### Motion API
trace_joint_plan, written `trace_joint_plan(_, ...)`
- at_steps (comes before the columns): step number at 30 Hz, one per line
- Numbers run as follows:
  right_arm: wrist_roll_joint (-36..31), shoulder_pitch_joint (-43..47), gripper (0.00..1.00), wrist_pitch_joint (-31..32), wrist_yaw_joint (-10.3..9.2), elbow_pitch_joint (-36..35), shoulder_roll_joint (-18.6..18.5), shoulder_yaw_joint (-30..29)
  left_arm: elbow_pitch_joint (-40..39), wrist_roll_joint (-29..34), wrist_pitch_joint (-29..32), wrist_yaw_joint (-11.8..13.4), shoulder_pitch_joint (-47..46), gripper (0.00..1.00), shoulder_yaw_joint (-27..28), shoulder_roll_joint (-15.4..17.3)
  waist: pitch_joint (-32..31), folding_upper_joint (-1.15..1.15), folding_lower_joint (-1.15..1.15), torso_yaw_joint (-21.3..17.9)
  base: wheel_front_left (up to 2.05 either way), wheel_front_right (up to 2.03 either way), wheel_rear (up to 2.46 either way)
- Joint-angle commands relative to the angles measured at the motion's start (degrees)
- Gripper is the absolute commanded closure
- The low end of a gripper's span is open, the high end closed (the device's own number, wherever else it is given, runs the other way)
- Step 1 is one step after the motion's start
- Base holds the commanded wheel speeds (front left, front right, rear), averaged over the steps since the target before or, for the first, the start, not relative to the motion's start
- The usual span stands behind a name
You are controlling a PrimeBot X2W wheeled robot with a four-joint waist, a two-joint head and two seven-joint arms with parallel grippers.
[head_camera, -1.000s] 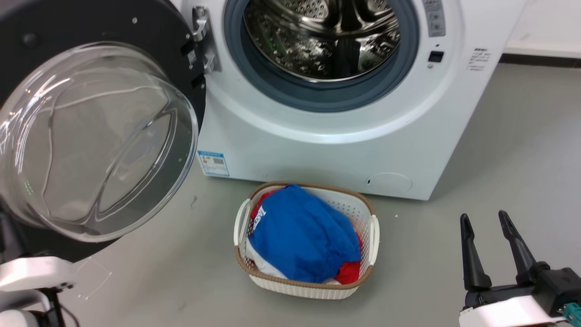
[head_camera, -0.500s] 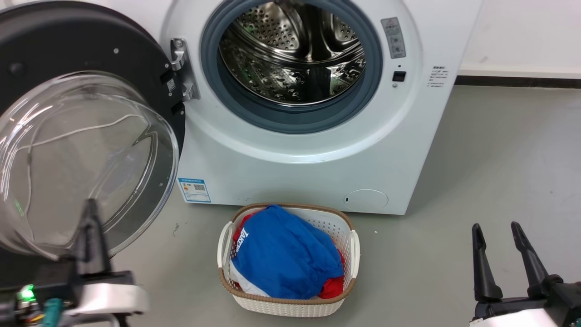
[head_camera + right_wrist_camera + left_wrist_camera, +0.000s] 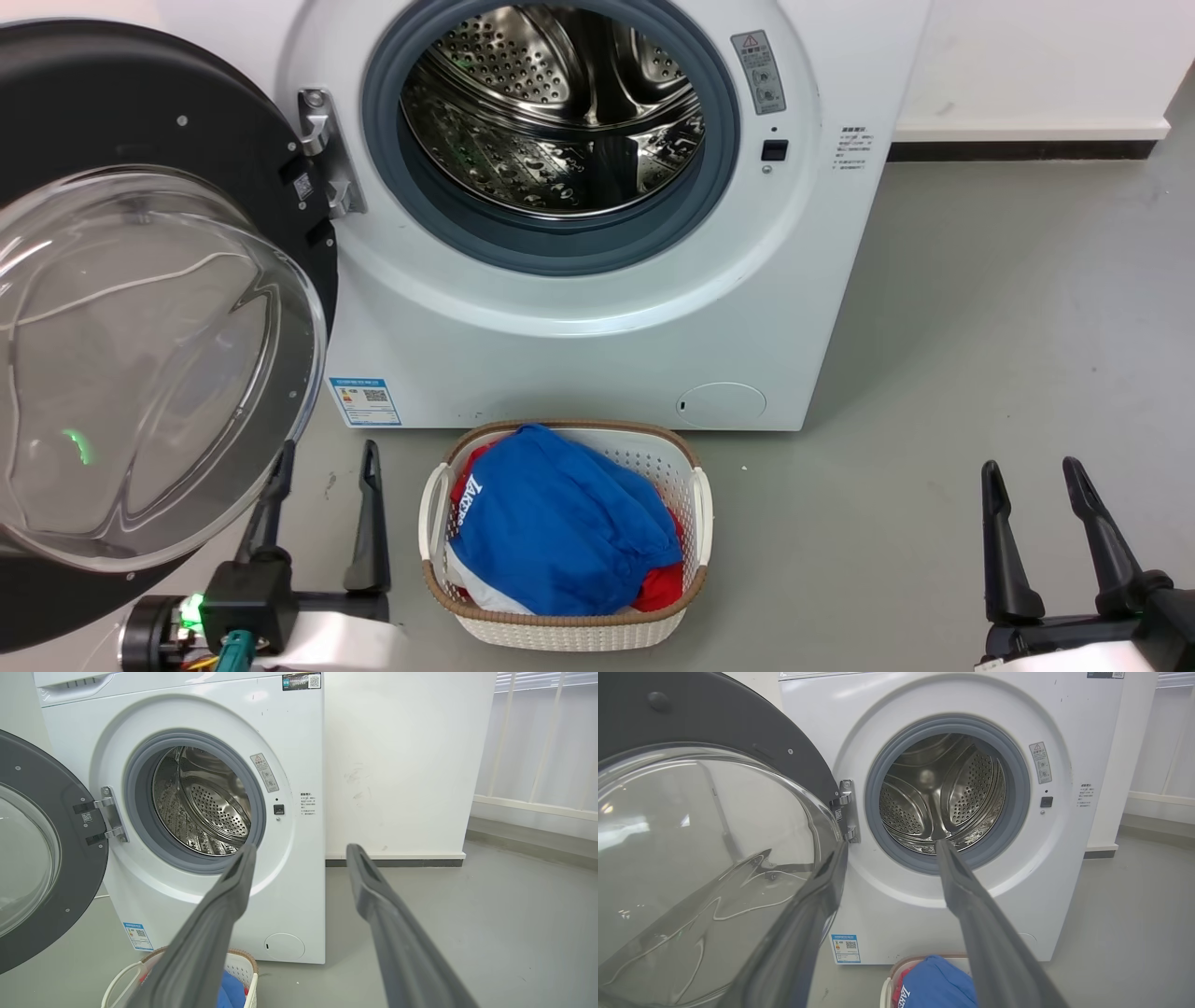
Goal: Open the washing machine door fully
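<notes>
The washing machine point(image 3: 579, 336) point(image 3: 934, 914) point(image 3: 299, 732) is a white front-loader with its steel drum exposed. Its washing machine door point(image 3: 140, 364) point(image 3: 700, 849) point(image 3: 37, 858), black-rimmed with a bulging clear glass bowl, is swung wide to the left on its hinge point(image 3: 322, 154). My left gripper point(image 3: 327, 457) point(image 3: 889, 844) stands open at the lower left, just right of the door's glass and holding nothing. My right gripper point(image 3: 1027, 467) point(image 3: 299, 849) is open at the lower right, well away from the machine.
A white woven laundry basket point(image 3: 695, 509) point(image 3: 243, 963) with blue and red clothes sits on the grey floor right in front of the machine, between my grippers. A white wall with a dark skirting point(image 3: 1018, 149) runs to the right of the machine.
The head camera has shifted, so the machine sits further left in view. My left gripper has come out from in front of the door glass and now shows both fingers beside the basket.
</notes>
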Motion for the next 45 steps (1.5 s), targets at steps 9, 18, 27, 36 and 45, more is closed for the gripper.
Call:
trace_joint_plan(9, 0.9, 0.8, 0.0, -0.1, -0.01, -0.5, 0.1, -0.1, 3.3, -1.8, 0.2, 2.3, 1.5, 0.0, -2.2, 0.0, 0.6, 0.0, 0.01, -1.1, 0.0, 0.0, 0.0)
trace_joint_plan(18, 1.0, 1.0, 0.0, -0.1, -0.01, 0.4, 0.1, -0.3, 5.2, -2.9, 0.2, 2.7, 1.4, 0.0, -2.6, -0.1, 0.7, 0.0, 0.01, -0.9, 0.0, 0.0, 0.0)
trace_joint_plan(27, 3.7, 0.8, 1.0, 0.5, 0.0, 3.0, -0.1, 0.1, 8.3, -5.6, 0.9, 2.4, 1.1, 1.0, -2.4, 0.0, 0.7, 0.0, 0.01, -0.8, 0.0, 0.0, 0.0)
trace_joint_plan(36, 13.6, -1.0, 1.0, 2.3, 0.0, 4.7, -0.7, 0.5, 8.8, -15.2, 3.2, 1.5, 0.0, 1.0, -1.7, 0.0, 0.7, 0.0, 0.01, -0.8, 0.0, 0.0, 0.0)
trace_joint_plan(45, 23.5, -2.8, 1.0, 4.1, 0.0, 6.4, -1.2, 0.8, 9.3, -24.9, 5.4, 0.5, -1.0, 1.0, -0.9, 0.0, 0.8, 0.0, 0.01, -0.9, 0.0, 0.0, 0.0)
